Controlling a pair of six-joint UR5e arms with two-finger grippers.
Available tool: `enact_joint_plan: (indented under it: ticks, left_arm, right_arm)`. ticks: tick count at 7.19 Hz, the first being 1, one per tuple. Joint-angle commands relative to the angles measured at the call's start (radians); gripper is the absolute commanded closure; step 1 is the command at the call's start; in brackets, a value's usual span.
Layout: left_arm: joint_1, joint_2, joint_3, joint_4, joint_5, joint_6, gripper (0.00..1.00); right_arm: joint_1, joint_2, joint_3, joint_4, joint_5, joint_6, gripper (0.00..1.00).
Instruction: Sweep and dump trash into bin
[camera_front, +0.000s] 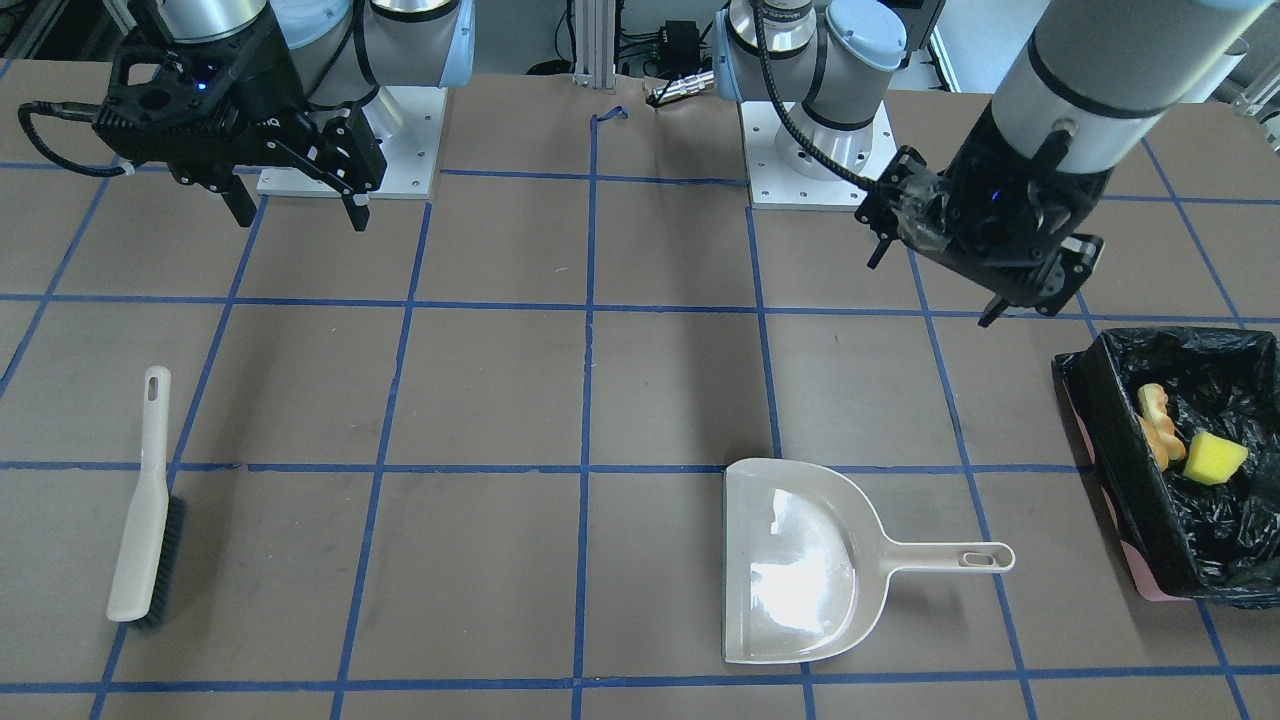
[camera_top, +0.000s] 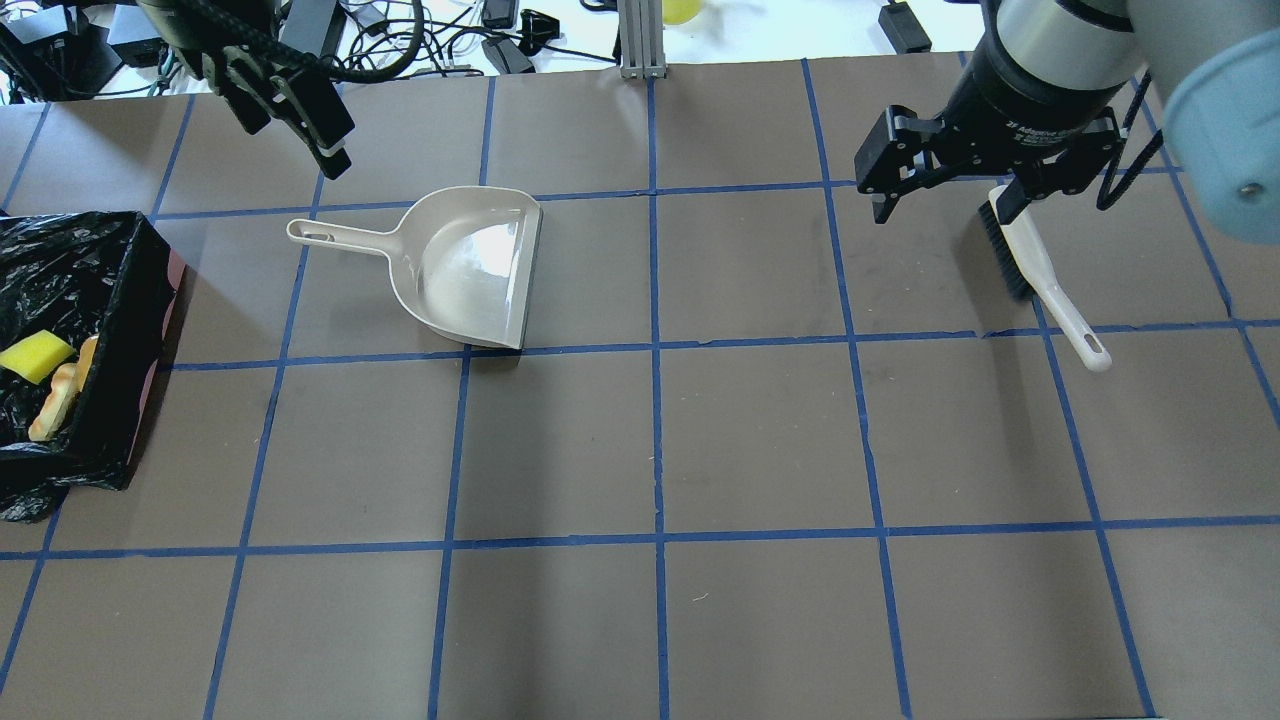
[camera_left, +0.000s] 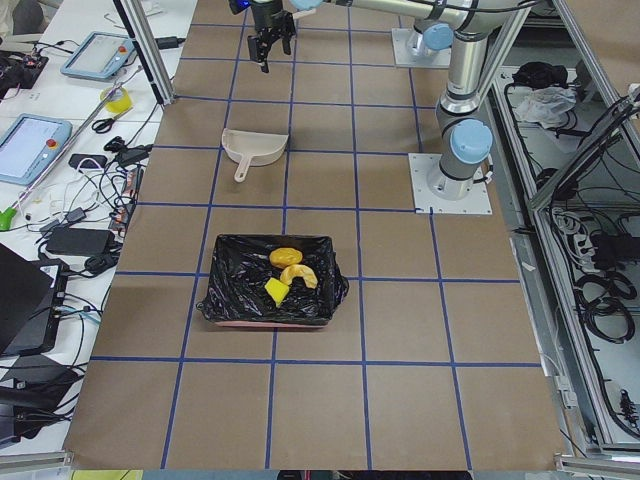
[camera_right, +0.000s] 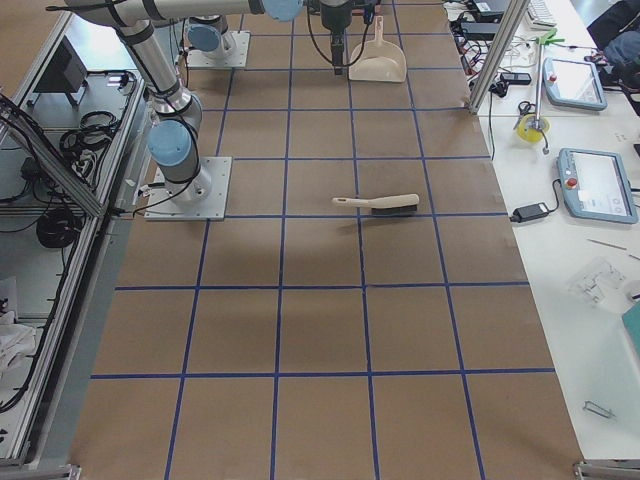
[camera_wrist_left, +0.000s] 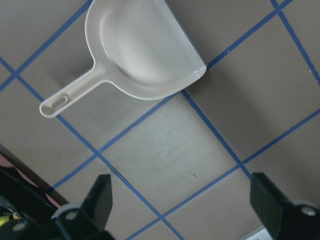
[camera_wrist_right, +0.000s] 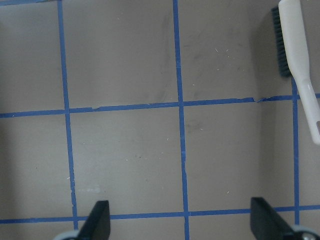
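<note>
The bin (camera_front: 1098, 400) with pink sides and a black bag stands at the table's left end; it also shows in the overhead view (camera_top: 120, 330). In it lie the tan croissant (camera_front: 1160, 425), the yellow sponge wedge (camera_front: 1215, 458) and the golden-brown oval (camera_left: 285, 257). My left gripper (camera_top: 295, 135) is open and empty, raised above the table between bin and dustpan; in its wrist view (camera_wrist_left: 182, 200) the jaws stand wide apart. My right gripper (camera_top: 940, 205) is open and empty, hovering beside the brush; its wrist view (camera_wrist_right: 182, 220) shows bare table between the jaws.
A beige dustpan (camera_top: 470, 270) lies empty on the table, handle towards the bin; it also shows below the left gripper (camera_wrist_left: 140, 50). A beige hand brush (camera_top: 1040, 270) with dark bristles lies flat at the right, also in the right wrist view (camera_wrist_right: 300, 55).
</note>
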Motion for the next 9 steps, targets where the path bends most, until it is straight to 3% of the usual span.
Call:
enact_joint_plan:
  ticks: [1, 4, 7, 9]
  left_arm:
    - [-0.001, 0.079, -0.064, -0.029, -0.003, -0.170, 0.00]
    - [0.001, 0.133, -0.138, -0.014, -0.032, -0.262, 0.00]
    - [0.003, 0.165, -0.146, -0.006, -0.032, -0.427, 0.00]
    - [0.016, 0.187, -0.149, 0.075, -0.025, -0.435, 0.00]
  right_arm:
    - [0.000, 0.000, 0.000, 0.000, 0.000, -0.002, 0.00]
    - [0.000, 0.000, 0.000, 0.000, 0.000, 0.000, 0.00]
    - [0.000, 0.000, 0.000, -0.003, 0.000, 0.000, 0.00]
    - [0.000, 0.001, 0.000, -0.003, 0.000, 0.000, 0.00]
